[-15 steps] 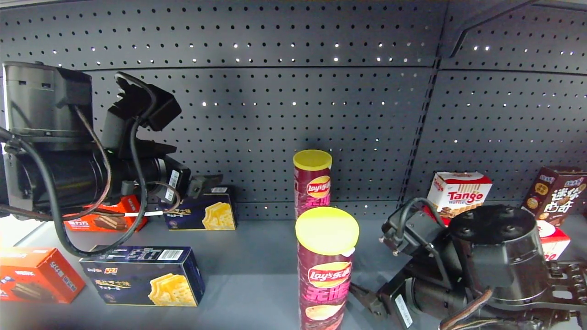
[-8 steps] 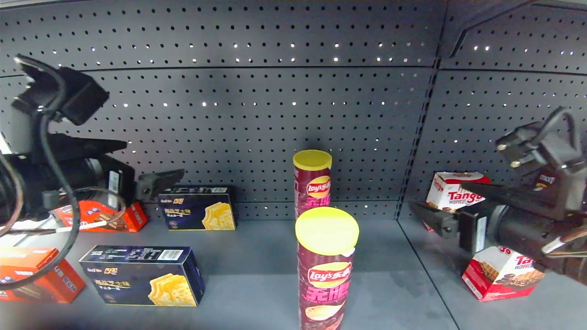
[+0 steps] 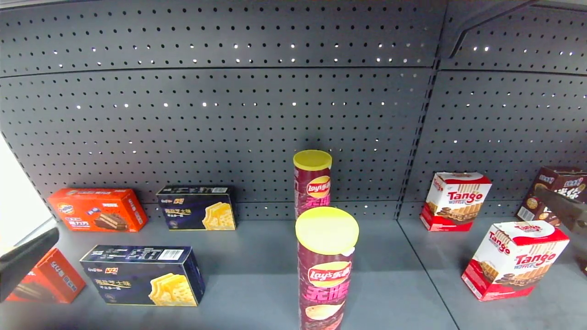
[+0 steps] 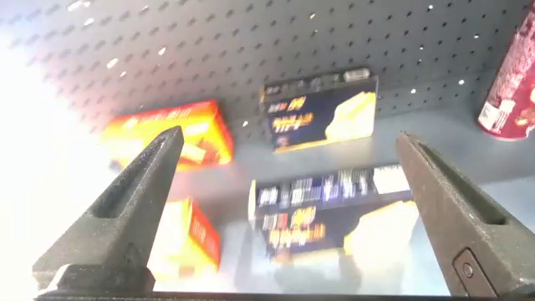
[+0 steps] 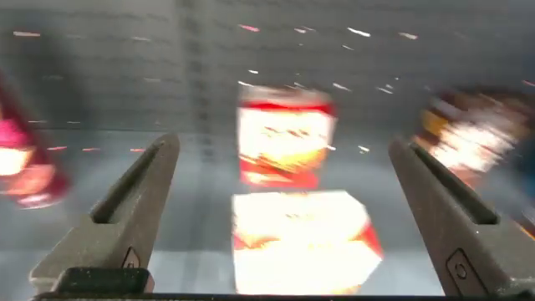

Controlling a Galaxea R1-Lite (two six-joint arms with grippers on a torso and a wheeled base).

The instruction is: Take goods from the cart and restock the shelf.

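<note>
Pegboard-backed shelf [image 3: 257, 279], goods on it. At 8 o'clock left pincer [image 4: 288, 138], at 4 right pincer [image 5: 284, 144]: both spread wide, empty. At 6 chip can [image 3: 324, 270], second can [image 3: 312, 183] straight behind it. At 9 blue cracker boxes [image 3: 142, 275], at 3 wafer boxes [image 3: 513, 259], brown box [image 3: 557, 188] beyond.

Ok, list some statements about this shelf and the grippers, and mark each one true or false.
1. The front can and the back can both stand upright. True.
2. Both cans have red lids. False: the lids are yellow.
3. The left gripper is shut on a can. False: it is open and holds nothing.
4. The right gripper is open. True.
5. The nearer wafer box sits to the right of the cans. True.
</note>
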